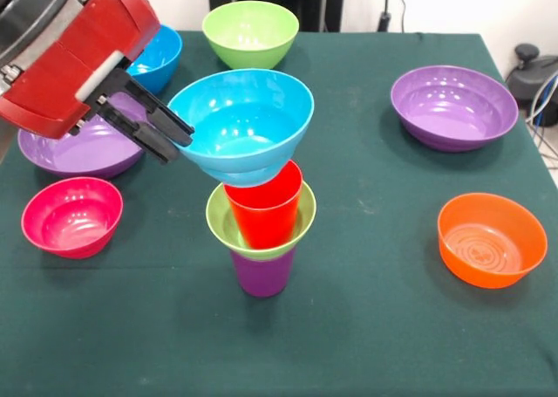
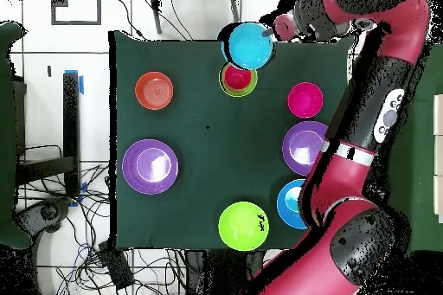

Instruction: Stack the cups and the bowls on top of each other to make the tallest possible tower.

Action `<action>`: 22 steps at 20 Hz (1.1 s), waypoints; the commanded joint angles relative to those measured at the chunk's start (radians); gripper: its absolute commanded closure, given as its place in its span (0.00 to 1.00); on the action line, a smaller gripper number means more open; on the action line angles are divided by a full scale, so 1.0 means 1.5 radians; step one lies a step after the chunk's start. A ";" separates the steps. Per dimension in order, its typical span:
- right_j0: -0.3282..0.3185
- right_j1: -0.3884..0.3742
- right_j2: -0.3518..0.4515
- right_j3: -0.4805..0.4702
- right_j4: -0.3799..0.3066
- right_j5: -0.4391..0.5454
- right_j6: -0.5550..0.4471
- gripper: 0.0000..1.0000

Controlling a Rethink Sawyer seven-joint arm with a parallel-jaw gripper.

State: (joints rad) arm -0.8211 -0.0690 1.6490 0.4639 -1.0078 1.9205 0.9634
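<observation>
The tower stands at the table's middle: a purple cup [image 1: 261,273] at the bottom, a small lime green bowl [image 1: 228,225] on it, and a red cup [image 1: 264,209] nested in that bowl. My gripper [image 1: 179,144] comes in from the upper left and is shut on the left rim of a blue bowl [image 1: 244,122]. The bowl is tilted and its base hangs in the air, higher than the red cup's rim. In the overhead view the blue bowl [image 2: 250,45] lies just beyond the tower [image 2: 238,80], with the gripper [image 2: 275,32] beside it.
A pink bowl [image 1: 71,215] and a wide purple bowl [image 1: 78,153] lie at the left under the arm. A second blue bowl [image 1: 159,58] and a large lime green bowl [image 1: 250,32] are at the back. A purple bowl [image 1: 453,106] and an orange bowl [image 1: 491,238] are at the right.
</observation>
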 commanded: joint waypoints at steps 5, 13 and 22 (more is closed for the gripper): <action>0.046 -0.020 -0.131 -0.005 0.013 -0.028 0.044 1.00; 0.059 -0.022 -0.142 -0.014 0.020 -0.038 0.044 1.00; 0.048 -0.033 -0.184 0.046 0.069 -0.094 0.091 1.00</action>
State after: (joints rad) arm -0.7710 -0.0726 1.5277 0.4686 -0.9312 1.8867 0.9634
